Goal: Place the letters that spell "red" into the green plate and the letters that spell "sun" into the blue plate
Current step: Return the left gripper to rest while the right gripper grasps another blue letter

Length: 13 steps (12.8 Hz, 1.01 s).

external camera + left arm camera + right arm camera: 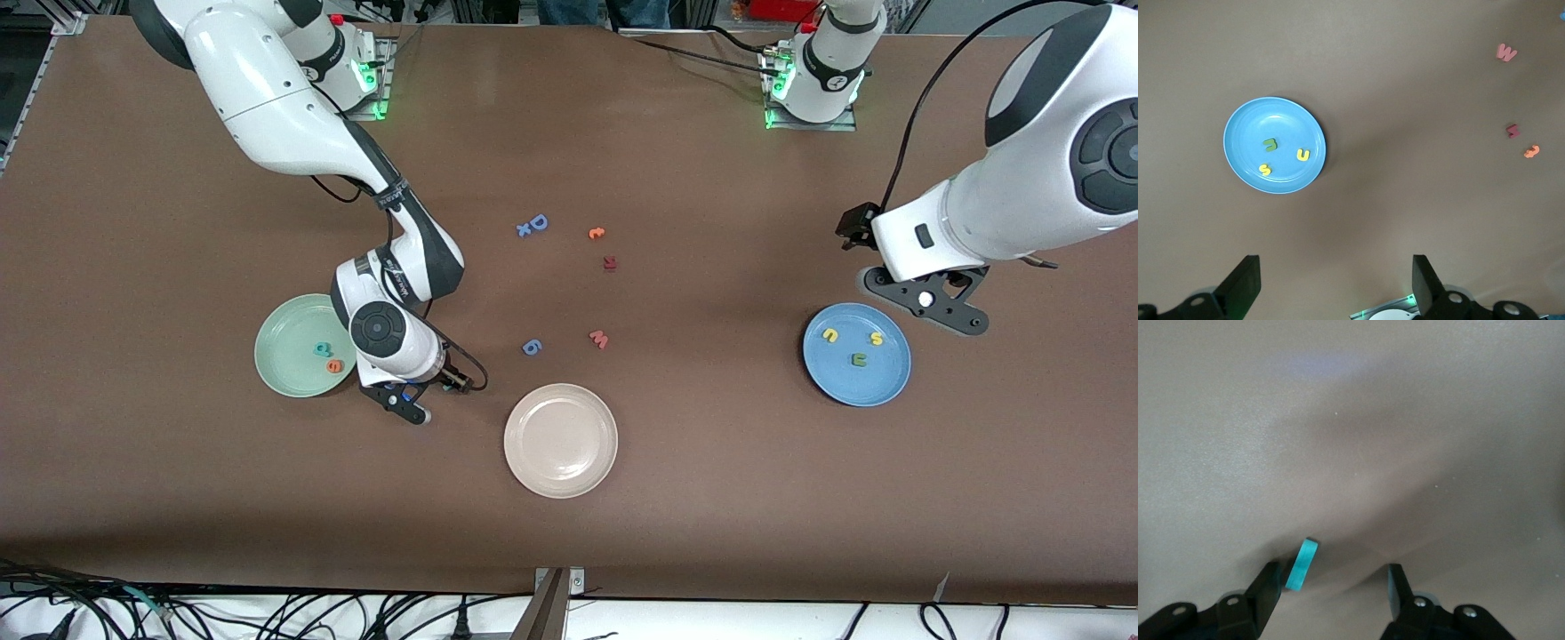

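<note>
The green plate (283,338) holds a teal letter (322,349) and an orange "e" (334,365). My right gripper (411,402) is down at the table just beside that plate, on the side toward the beige plate. In the right wrist view my right gripper (1333,577) is open. A small teal letter (1302,565) stands on edge against one finger (1268,583), and the other finger is apart from it. The blue plate (853,387) (1251,133) holds a yellow "u" (1303,155), a yellow "s" (1265,169) and an olive letter (1271,144). My left gripper (925,300) (1335,283) hangs open and empty over the table beside the blue plate.
A beige plate (560,440) lies near the table's middle, nearer the front camera. Loose letters lie farther from the camera: a blue "D" (536,224), an orange piece (597,233), a dark red piece (610,262), a pink "w" (599,339) and a blue "6" (531,347).
</note>
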### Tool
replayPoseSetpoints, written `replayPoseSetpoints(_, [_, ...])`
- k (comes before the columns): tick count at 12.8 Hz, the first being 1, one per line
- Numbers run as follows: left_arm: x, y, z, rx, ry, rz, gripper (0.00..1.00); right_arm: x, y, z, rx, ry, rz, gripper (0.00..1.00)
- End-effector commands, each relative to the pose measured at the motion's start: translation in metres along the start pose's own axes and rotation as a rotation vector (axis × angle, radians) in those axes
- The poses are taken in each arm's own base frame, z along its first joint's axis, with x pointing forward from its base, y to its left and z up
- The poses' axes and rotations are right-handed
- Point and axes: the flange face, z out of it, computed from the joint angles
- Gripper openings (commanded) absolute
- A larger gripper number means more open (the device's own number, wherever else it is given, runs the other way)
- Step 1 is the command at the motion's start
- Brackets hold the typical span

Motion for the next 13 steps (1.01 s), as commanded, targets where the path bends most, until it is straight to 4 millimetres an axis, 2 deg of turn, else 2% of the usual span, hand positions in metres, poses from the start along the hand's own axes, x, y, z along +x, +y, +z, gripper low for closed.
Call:
replayPoseSetpoints(1, [-0.010,-0.020,-0.010,-0.055,0.004,-0.060,1.00,0.002,-0.005,0.002,0.009,-0.002,0.011,0.51])
replayPoseSetpoints(2, [-0.012,-0.041,-0.010,-0.105,0.022,-0.114,1.00,0.002,-0.005,0.002,0.009,-0.002,0.011,0.42])
replayPoseSetpoints(3, [-0.017,-0.053,-0.016,-0.120,0.058,-0.177,1.00,0.002,-0.005,0.002,0.009,-0.002,0.008,0.33])
replayPoseSetpoints(6, [-0.026,-0.073,-0.018,-0.145,0.089,-0.283,1.00,0.002,-0.005,0.002,0.009,-0.002,0.006,0.19])
replayPoseSetpoints(8, [-0.036,-0.075,-0.026,-0.085,0.140,-0.302,1.00,0.002,-0.005,0.003,0.007,-0.002,0.005,0.12])
replayPoseSetpoints(9, [-0.043,-0.072,-0.023,-0.018,0.163,-0.309,1.00,0.002,-0.005,0.002,0.009,-0.002,0.005,0.09])
replayPoseSetpoints(12, [-0.072,-0.050,-0.006,0.059,0.205,-0.313,1.00,0.003,-0.006,-0.017,0.012,0.000,0.002,0.05])
replayPoseSetpoints(13, [-0.087,-0.044,0.006,0.057,0.215,-0.310,1.00,0.002,-0.005,-0.021,0.002,-0.005,0.000,0.03])
